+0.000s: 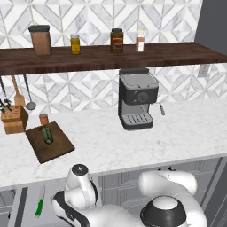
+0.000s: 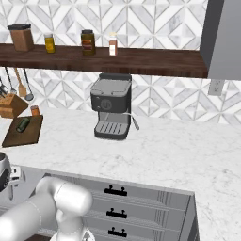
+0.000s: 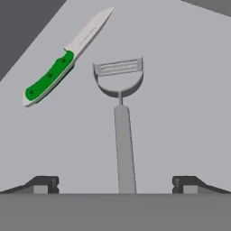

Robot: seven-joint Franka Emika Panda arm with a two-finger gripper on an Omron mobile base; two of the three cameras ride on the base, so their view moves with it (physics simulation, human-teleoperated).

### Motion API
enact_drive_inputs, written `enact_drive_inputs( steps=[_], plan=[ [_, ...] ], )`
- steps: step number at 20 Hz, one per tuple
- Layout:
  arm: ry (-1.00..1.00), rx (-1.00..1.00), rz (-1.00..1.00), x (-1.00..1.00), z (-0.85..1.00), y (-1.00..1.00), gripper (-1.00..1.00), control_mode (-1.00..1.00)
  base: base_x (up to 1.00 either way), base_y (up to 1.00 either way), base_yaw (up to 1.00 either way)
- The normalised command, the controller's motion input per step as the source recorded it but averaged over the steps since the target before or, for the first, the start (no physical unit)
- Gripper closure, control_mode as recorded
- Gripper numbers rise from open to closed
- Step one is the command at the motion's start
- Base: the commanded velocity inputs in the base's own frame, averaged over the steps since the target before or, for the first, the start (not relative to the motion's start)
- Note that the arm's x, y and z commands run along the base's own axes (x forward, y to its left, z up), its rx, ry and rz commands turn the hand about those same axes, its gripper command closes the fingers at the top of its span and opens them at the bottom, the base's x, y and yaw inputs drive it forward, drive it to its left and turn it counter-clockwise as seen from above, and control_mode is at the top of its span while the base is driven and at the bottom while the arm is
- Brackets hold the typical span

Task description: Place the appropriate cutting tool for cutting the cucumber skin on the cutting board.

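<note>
The peeler (image 3: 122, 122) lies flat on a grey drawer floor (image 3: 180, 113), slim handle pointing straight back between the fingertips (image 3: 43, 184), Y-head away. It looks light, stiff and slick, thin against the floor, so the straight handle, about midway, seems the spot to pinch. The hand (image 3: 115, 185) hangs over it spread wide, holding nothing, touching nothing. The green-handled knife (image 3: 63, 61) sits just beside the head, apart. Up on the worktop (image 1: 133, 146), the cutting board (image 1: 55, 148) carries the cucumber (image 1: 46, 135).
</note>
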Motion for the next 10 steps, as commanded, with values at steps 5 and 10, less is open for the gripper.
enact_drive_inputs(
  steps=[5, 10],
  plan=[
    [0.00, 0.00, 0.00, 0.00, -0.08, 0.00, -1.00, -1.00, 0.00, 0.00, 0.00],
    [-0.02, 0.00, 0.00, 0.00, -0.01, 0.00, -1.00, -1.00, 0.00, 0.00, 0.00]
  ],
)
